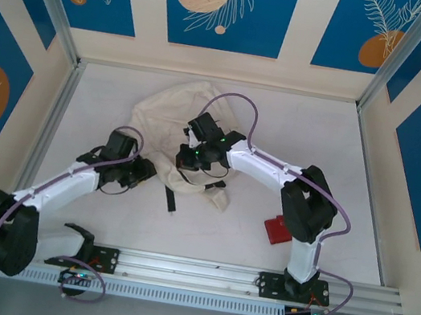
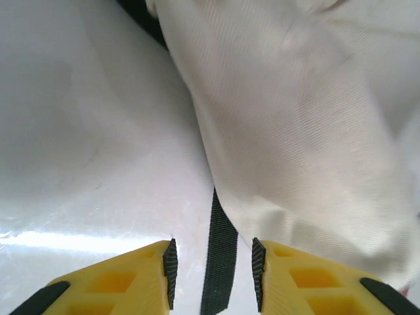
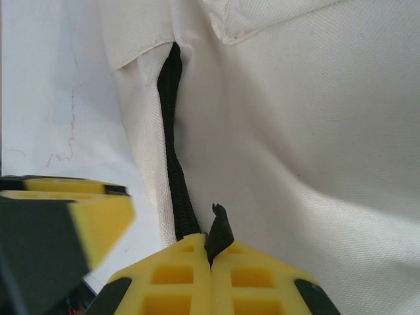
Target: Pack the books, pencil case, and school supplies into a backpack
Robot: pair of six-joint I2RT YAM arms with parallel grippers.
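- both jaws set?
- my right gripper (image 3: 211, 252) is pinched on the zipper pull (image 3: 220, 228); left gripper (image 2: 214, 269) is spread above a strap (image 2: 222, 226). backpack (image 1: 171, 114), middle of the table (image 1: 351, 190), looks limp and light, so i'd grip seams.

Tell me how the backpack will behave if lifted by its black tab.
Likely floppy: the backpack lies crumpled and creased, so it should sag. Probably light: thin cloth, lying low. The thin black tab in the right gripper might slip.
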